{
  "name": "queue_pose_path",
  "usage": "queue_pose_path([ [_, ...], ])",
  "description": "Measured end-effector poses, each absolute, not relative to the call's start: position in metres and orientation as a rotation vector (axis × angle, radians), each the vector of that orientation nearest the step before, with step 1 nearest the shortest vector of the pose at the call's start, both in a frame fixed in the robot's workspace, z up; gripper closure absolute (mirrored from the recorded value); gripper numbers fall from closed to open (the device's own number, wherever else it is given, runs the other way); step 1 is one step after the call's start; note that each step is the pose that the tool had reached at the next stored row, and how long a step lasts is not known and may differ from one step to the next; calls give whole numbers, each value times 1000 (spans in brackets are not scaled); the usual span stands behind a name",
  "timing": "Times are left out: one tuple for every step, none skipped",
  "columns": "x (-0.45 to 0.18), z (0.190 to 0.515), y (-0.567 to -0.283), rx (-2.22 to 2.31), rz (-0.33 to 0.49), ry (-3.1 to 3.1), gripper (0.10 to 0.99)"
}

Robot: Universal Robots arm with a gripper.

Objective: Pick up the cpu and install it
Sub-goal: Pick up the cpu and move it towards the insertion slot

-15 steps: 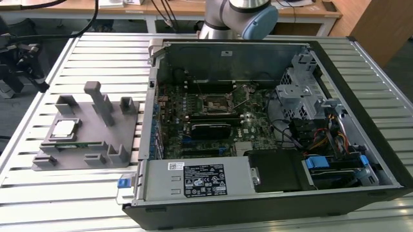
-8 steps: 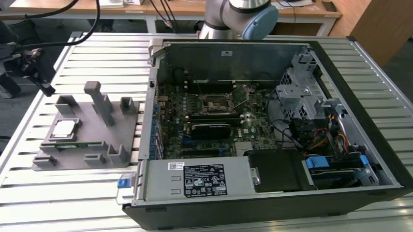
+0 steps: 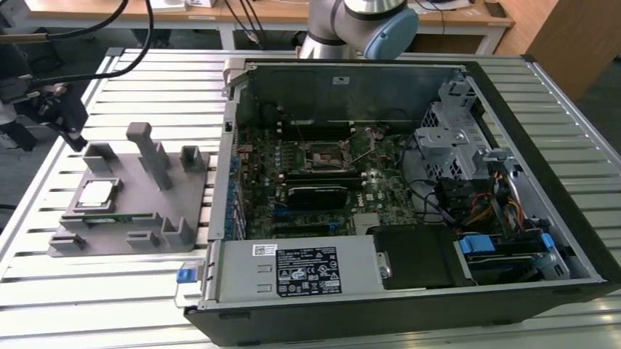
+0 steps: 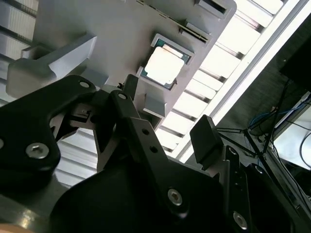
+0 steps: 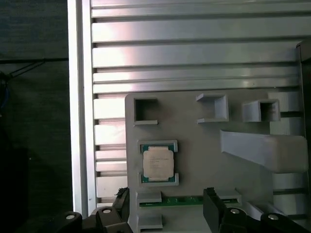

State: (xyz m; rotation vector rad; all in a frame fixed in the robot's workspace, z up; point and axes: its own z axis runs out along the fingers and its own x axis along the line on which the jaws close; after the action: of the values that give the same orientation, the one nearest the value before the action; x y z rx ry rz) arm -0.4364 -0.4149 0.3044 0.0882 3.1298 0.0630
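The cpu [image 3: 95, 193] is a small square chip with a pale metal top. It lies flat in a recess of the grey fixture [image 3: 145, 218] on the exterior view's left. Both wrist views look down on the cpu [image 4: 164, 65] [image 5: 158, 162] in its green-rimmed seat. My gripper [image 3: 49, 134] hangs above the fixture's far left edge, apart from the chip. It stands open in both wrist views [image 4: 165, 114] [image 5: 166, 201], with nothing between its black fingers [image 4: 206, 136]. The motherboard's socket [image 3: 325, 153] lies inside the open computer case [image 3: 505, 80].
A narrow green memory stick [image 3: 107, 217] [image 5: 184, 200] sits in a slot of the fixture beside the cpu. Grey posts [image 3: 145, 149] rise from the fixture. The case's power supply [image 3: 301, 269] and drive cage [image 3: 446, 138] flank the motherboard. Everything rests on a slatted aluminium table [image 3: 126, 305].
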Motion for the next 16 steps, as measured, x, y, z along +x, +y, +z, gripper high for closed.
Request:
queue_pose_path([
  [-436, 303, -415, 84, 63, 3130, 380],
  [-436, 301, -415, 76, 63, 3130, 380],
  [-436, 299, -415, 57, 63, 3131, 380],
  [-436, 297, -415, 29, 63, 3132, 380],
  [-436, 295, -415, 1, 64, 3132, 380],
  [-436, 294, -415, -27, 64, 3132, 380],
  [-436, 292, -415, -49, 64, 3132, 380],
  [-436, 290, -415, -54, 64, 3132, 380],
  [-436, 288, -415, -54, 64, 3132, 380],
  [-436, 286, -415, -54, 64, 3132, 380],
  [-436, 284, -415, -54, 64, 3132, 380],
  [-436, 283, -415, -54, 64, 3132, 380],
  [-436, 281, -415, -54, 64, 3132, 380],
  [-436, 279, -415, -54, 64, 3132, 380],
  [-436, 277, -415, -54, 63, 3132, 380],
  [-437, 275, -415, -54, 63, 3132, 380],
])
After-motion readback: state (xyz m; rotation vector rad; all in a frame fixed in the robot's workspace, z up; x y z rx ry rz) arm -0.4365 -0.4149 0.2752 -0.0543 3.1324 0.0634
